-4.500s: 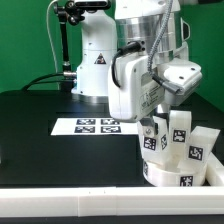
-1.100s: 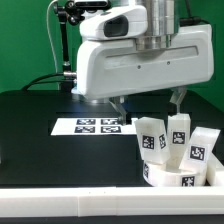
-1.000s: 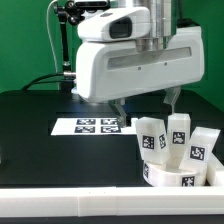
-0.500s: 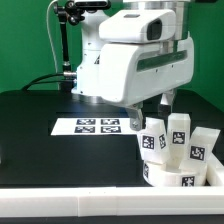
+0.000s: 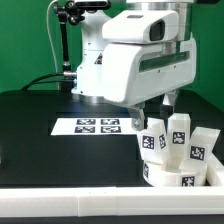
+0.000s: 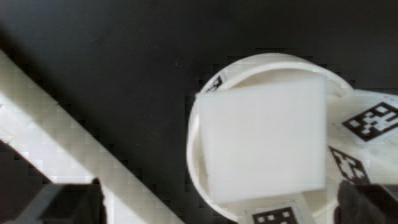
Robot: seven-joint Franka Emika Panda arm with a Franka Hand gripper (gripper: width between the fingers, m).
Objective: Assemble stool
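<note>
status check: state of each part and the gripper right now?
seat: flat on the table, legs standing on it.
legs: three in view, upright on the seat.
gripper: above the nearest leg, fingers apart, holding nothing.
marker board: flat on the table, bare.

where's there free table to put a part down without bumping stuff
Bare black table lies on the exterior view's left of the marker board. The exterior view's right is crowded: seat, upright legs, gripper just above.
</note>
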